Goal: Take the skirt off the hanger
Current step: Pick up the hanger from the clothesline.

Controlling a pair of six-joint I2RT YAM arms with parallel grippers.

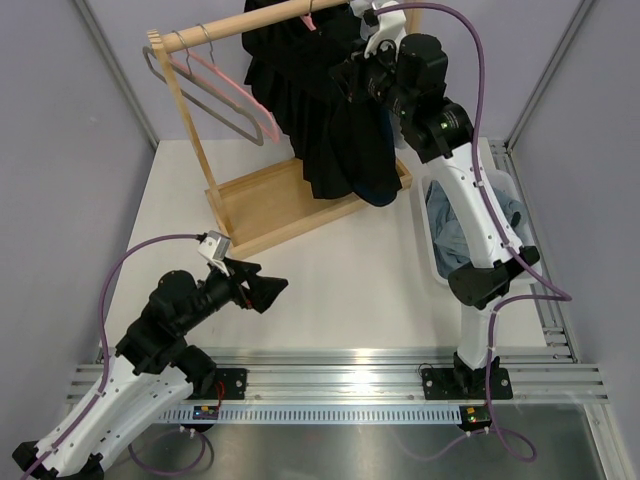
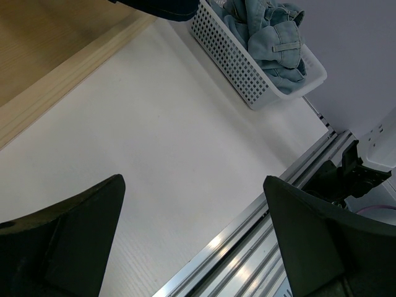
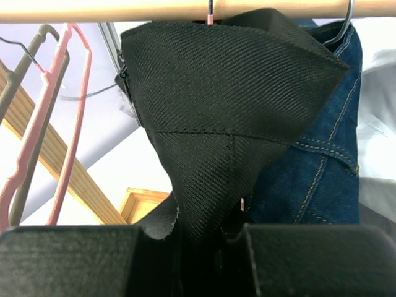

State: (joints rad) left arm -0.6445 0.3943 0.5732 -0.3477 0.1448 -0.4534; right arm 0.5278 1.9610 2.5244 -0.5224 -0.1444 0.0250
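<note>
The black skirt (image 1: 310,110) hangs from the wooden rail (image 1: 250,22) on a pink hanger, of which only the hook (image 3: 210,9) shows. My right gripper (image 1: 355,75) is up at the rail, shut on a pulled-out fold of the skirt's black twill waistband (image 3: 223,111); the cloth runs down between its jaws (image 3: 213,232). My left gripper (image 1: 265,290) is well above the white table near the front, open with nothing between its fingers (image 2: 195,204).
A blue denim garment (image 3: 322,161) hangs right beside the skirt. Empty pink (image 1: 240,95) and grey (image 1: 200,95) hangers sit at the rail's left end. The rack's wooden base (image 1: 270,205) lies below. A white basket (image 2: 247,80) of denim clothes stands at right.
</note>
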